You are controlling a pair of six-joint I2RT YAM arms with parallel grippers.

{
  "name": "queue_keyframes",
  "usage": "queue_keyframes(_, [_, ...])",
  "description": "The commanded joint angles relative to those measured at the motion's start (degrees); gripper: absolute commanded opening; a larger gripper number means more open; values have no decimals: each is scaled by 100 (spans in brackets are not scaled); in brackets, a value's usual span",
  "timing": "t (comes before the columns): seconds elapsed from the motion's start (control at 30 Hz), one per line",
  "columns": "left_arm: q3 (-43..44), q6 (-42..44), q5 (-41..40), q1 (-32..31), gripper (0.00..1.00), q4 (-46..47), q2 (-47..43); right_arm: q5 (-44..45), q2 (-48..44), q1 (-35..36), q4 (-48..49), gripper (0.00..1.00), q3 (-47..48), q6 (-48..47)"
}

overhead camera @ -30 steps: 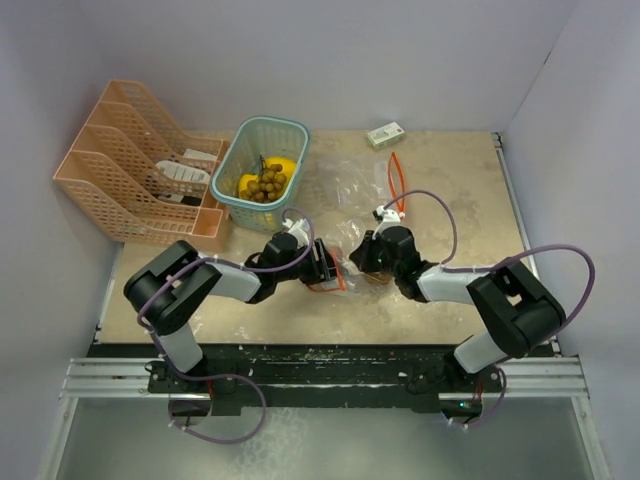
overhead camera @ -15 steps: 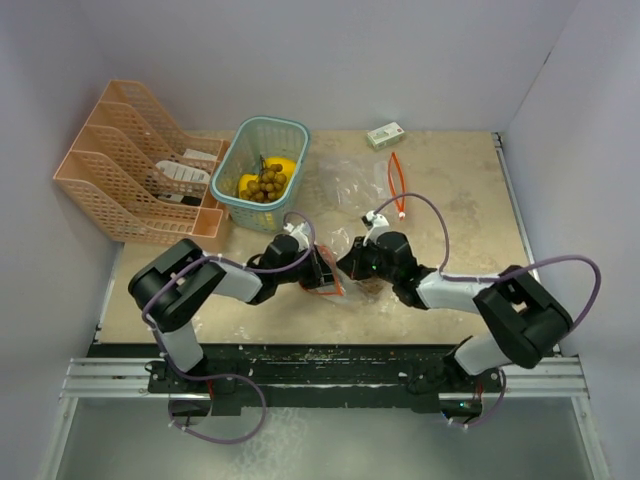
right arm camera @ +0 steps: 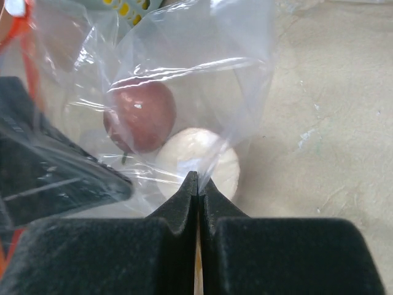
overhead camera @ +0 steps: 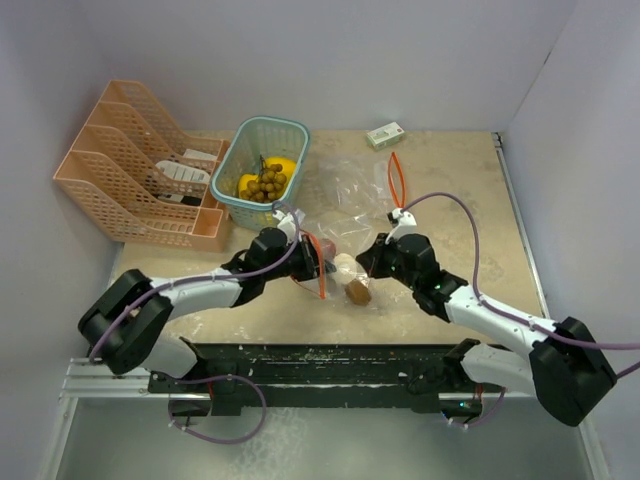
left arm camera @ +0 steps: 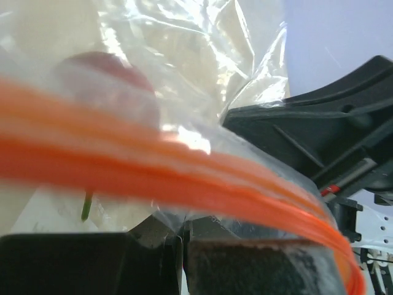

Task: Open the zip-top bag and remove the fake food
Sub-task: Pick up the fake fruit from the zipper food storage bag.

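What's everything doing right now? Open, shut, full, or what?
left gripper: jaws shut on zip-top bag
right gripper: jaws shut on zip-top bag
zip-top bag: pinched both sides, zip unclear
red piece: inside bag
beige piece: inside bag
basket: holding yellow fruits, grape cluster

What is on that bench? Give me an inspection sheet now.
Surface: beige table, scuffed.
Job's things: zip-top bag held between both grippers, red piece and beige piece inside; yellow fruits and grape cluster in teal basket.
Clutter: orange file rack; white-green box; second clear bag with orange zipper.
Grippers: left gripper shut on bag film past orange zipper; right gripper shut on bag film.
Cables: purple cables looping over both arms.
Surroundings: plain pale walls.
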Motion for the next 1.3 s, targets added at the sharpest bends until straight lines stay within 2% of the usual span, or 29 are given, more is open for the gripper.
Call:
queue_keyframes(0.0, [-36,513,-485,49,0,-776,-728,630,-246,-122,-724,0,-75,-56])
queue_keyframes(0.13, [-62,692,-689,55,0,-1247,-1020,743,-270,-133,-884,0,-63,-18])
queue_keyframes(0.17, [-75,704,-693,55,3,-1274,-1018,693,-258,-127,-859,0,-65,-2])
queue_keyframes(0.27, [-77,697,-669,52,19,-1253,-897,448,-189,-132,-701,0,-68,23])
queue_keyframes(0.4, [-82,658,-622,58,46,-1118,-665,595,3,-128,-687,0,47,-134])
queue_keyframes(0.47, [-84,667,-627,55,53,-1087,-629,555,63,-132,-699,0,91,-171])
queue_keyframes(0.57, [-82,715,-684,53,57,-1116,-632,526,-75,-131,-785,1,125,-195])
queue_keyframes(0.67, [-81,752,-750,58,56,-1171,-633,718,-403,-126,-1061,35,226,-171])
queue_keyframes(0.73, [-80,770,-770,58,54,-1182,-612,987,-678,-124,-1292,49,327,-143])
queue_keyframes(0.87, [-82,767,-734,58,51,-1129,-521,1512,-986,-117,-1483,61,534,-160])
queue_keyframes(0.93, [-79,755,-698,61,50,-1077,-475,1439,-820,-117,-1407,66,694,-217])
queue_keyframes(1.0, [-82,731,-673,54,50,-1038,-434,1231,-443,-124,-1374,66,1033,-353])
queue_keyframes(1.07, [-82,715,-644,53,50,-1009,-414,970,8,-101,-1254,65,1268,-415])
queue_keyframes(1.1, [-82,706,-633,59,50,-1000,-418,865,178,-80,-1082,60,1327,-436])
queue_keyframes(1.13, [-82,702,-631,58,51,-991,-421,783,337,-69,-886,51,1347,-446])
queue_keyframes(1.2, [-79,692,-631,56,51,-981,-422,641,679,-68,-538,25,1411,-461])
queue_keyframes(1.27, [-81,693,-635,58,50,-992,-436,559,1046,-60,-394,10,1526,-449])
